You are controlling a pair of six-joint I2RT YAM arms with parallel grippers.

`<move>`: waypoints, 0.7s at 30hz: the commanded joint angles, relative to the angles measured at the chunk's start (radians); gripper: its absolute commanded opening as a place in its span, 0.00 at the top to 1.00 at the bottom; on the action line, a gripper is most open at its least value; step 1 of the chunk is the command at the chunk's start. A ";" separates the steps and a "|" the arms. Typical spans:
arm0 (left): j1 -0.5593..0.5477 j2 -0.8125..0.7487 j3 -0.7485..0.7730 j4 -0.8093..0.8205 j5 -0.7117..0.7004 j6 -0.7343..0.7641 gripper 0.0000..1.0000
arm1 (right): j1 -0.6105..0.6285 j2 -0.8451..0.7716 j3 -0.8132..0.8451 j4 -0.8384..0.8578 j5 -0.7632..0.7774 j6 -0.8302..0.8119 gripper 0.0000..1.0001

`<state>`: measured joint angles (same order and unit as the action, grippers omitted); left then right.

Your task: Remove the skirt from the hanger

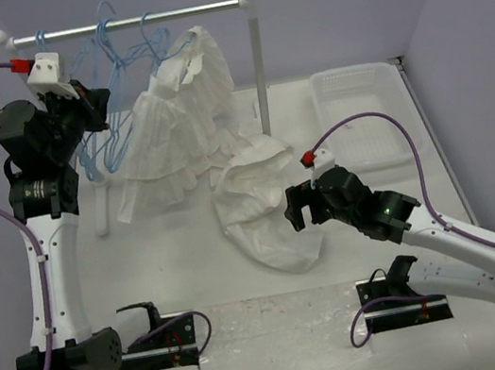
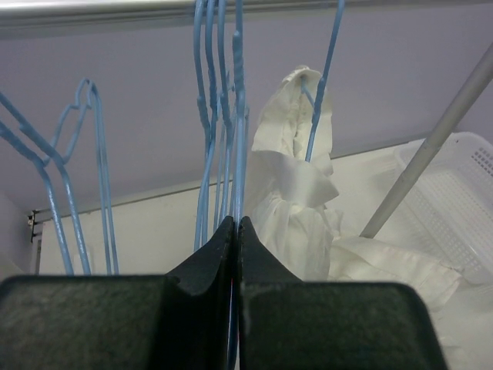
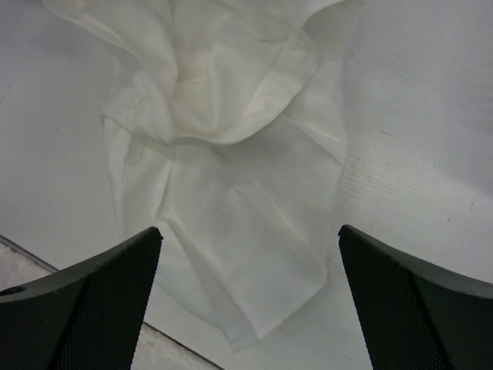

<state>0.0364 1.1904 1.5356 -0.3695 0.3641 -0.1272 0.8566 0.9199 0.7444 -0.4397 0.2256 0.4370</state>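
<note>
Left gripper (image 2: pixel 235 223): jaws together, apparently clamping a wire of the hanger (image 2: pixel 239 139) under the rail (image 1: pixel 151 17). Neighbouring hangers crowd it, so a pull could snag them or dislodge the ruffled garment (image 1: pixel 174 121). The skirt (image 1: pixel 261 206) lies crumpled on the table (image 1: pixel 197 280), apart from the hanger. Right gripper (image 1: pixel 297 207): jaws wide apart just above it; descending could drag the fabric.

Robot lab booth, plain lilac walls (image 1: pixel 341 6)

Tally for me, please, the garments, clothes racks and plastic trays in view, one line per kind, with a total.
Garments: 2, namely the plain crinkly white skirt lying below the rail and the tiered ruffled white garment hanging from it.
Clothes racks: 1, the white clothes rack with a metal rail.
Plastic trays: 1, the clear plastic tray.
Total: 4
</note>
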 commanded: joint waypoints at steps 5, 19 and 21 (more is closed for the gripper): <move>-0.006 -0.075 0.001 0.043 -0.056 0.012 1.00 | -0.002 0.003 0.007 0.038 0.027 0.003 0.01; -0.026 -0.052 -0.089 0.179 0.026 -0.034 1.00 | -0.002 0.019 0.024 0.045 0.034 -0.037 0.01; -0.026 -0.031 -0.074 0.179 -0.003 -0.040 1.00 | -0.002 0.013 0.021 0.044 0.034 -0.035 0.01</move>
<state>0.0174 1.1446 1.4525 -0.2722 0.3714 -0.1471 0.8566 0.9470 0.7448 -0.4259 0.2264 0.4133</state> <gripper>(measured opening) 0.008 0.990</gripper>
